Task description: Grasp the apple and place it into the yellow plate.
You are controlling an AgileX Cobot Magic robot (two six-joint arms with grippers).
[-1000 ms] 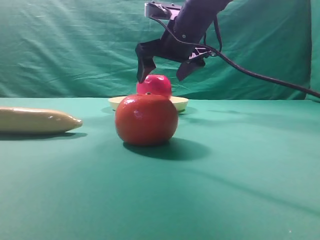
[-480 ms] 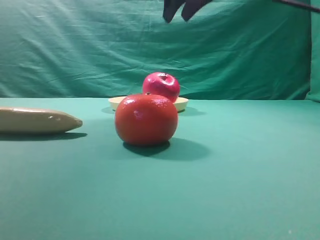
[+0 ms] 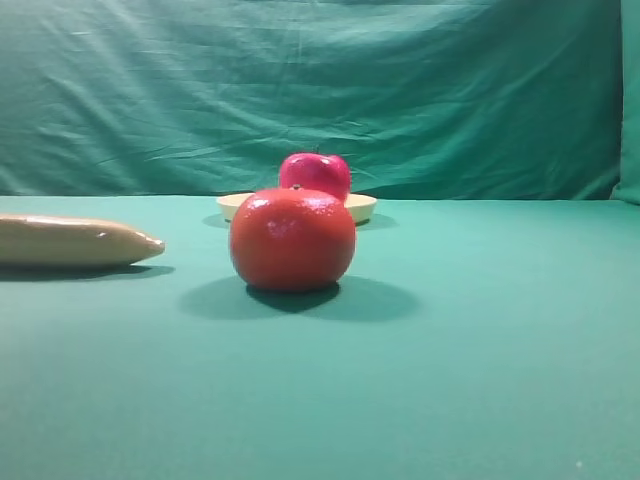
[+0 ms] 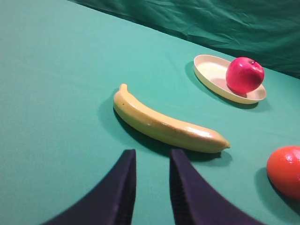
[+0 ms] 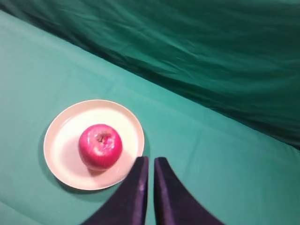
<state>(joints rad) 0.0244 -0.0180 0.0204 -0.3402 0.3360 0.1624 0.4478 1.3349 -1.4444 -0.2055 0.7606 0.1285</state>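
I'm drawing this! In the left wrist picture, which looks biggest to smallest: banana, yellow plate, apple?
1. banana, longest, though nearest the camera.
2. yellow plate, farther off.
3. apple, sitting on the plate, clearly smaller than it.

Green cloth-covered table (image 3: 480,380), yellow plate (image 5: 63,140), banana (image 4: 164,124) and orange-red round fruit (image 3: 292,239) lying on it

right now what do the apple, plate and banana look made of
Apple: probably plastic, glossy with a sharp highlight. Plate: likely plastic or melamine, pale yellow, smooth with a soft sheen. Banana: seemingly plastic too, with an even, shiny, unblemished skin.
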